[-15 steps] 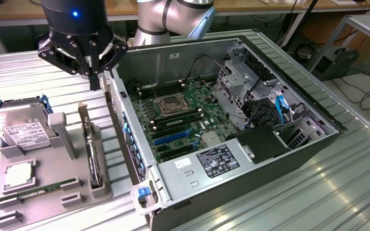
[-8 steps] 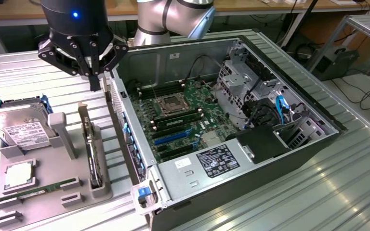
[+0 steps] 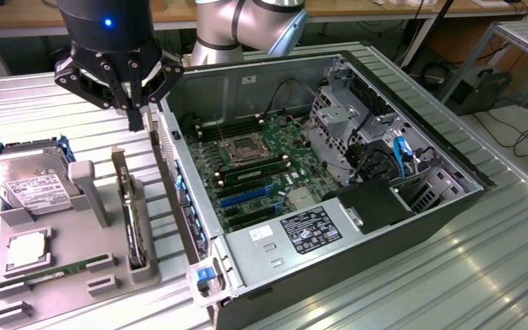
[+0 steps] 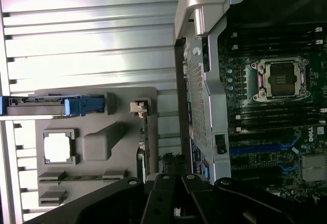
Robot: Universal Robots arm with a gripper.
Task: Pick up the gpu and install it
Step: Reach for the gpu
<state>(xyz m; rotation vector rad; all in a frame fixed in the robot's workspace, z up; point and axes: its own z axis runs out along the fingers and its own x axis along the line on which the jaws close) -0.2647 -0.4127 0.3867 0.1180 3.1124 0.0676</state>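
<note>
gpu [image 3: 133,220] not picked up yet: it stands on edge in a slot of the grey tray [image 3: 76,240], on the side of the tray nearest the case, silver bracket end pointing up toward the hand

Largest down:
- slatted metal table [image 3: 484,275] carries everything
- open pc case [image 3: 337,289] lies on its side, at the exterior view's right of the tray, motherboard [image 3: 264,172] exposed, blue card slots [image 3: 245,196] free
- tray just beside the case; also holds hard drive [image 3: 25,179] in a blue frame and the green RAM stick [image 3: 53,270], both on the far side of the tray from the case
- hand [image 3: 135,120] hovers over the gap between tray and case, fingers pressed together, nothing in them

Key relation: gpu sits below the hand and runs off toward the near edge of the exterior view. Its long axis is roughly parallel to the case's side wall. The bracket end is the end closest to the fingertips, apart from them, no contact

Judgement: approach stage, grasp not begun
</note>
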